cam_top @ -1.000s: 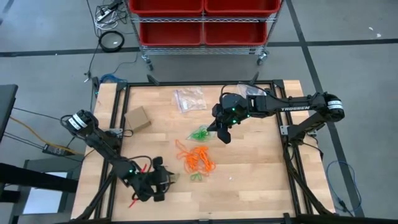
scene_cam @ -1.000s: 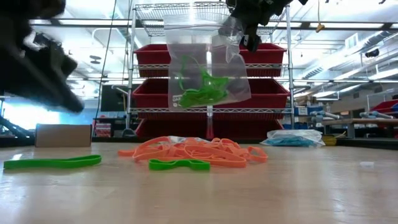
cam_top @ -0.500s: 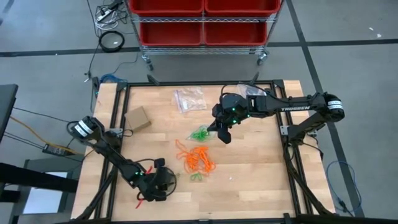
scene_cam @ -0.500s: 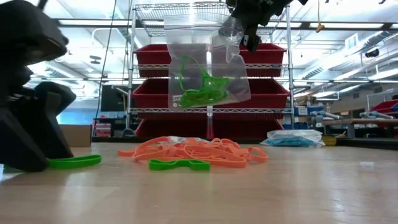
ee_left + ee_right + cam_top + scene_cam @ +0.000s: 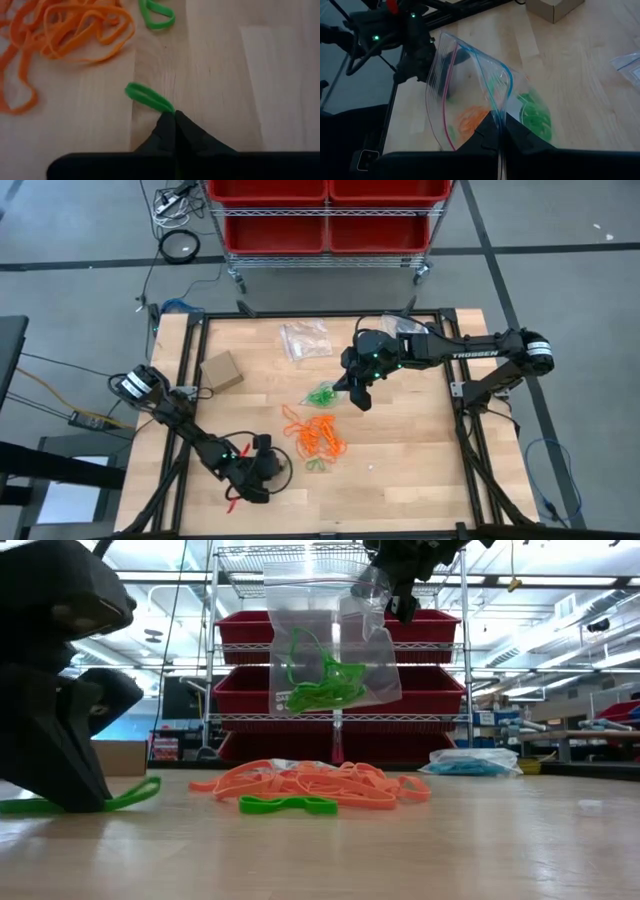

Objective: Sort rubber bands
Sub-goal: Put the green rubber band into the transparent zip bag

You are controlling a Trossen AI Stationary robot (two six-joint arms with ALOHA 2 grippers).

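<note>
From above, the left gripper [image 5: 272, 473] is seen low on the table, just left of the orange rubber band pile [image 5: 318, 434]; the right gripper [image 5: 358, 393] is held above that pile's far side. At table height, a clear bag [image 5: 330, 650] holding green bands is pinched from above. In the left wrist view, a green rubber band [image 5: 149, 97] is clamped between closed fingers [image 5: 165, 131]. In the right wrist view, the bag's rim is gripped.

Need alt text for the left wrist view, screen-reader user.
The left gripper, its dark fingers shut, pinches one end of a green rubber band lying on the wooden table. Beyond it lie a tangled pile of orange rubber bands and a second green band.
</note>
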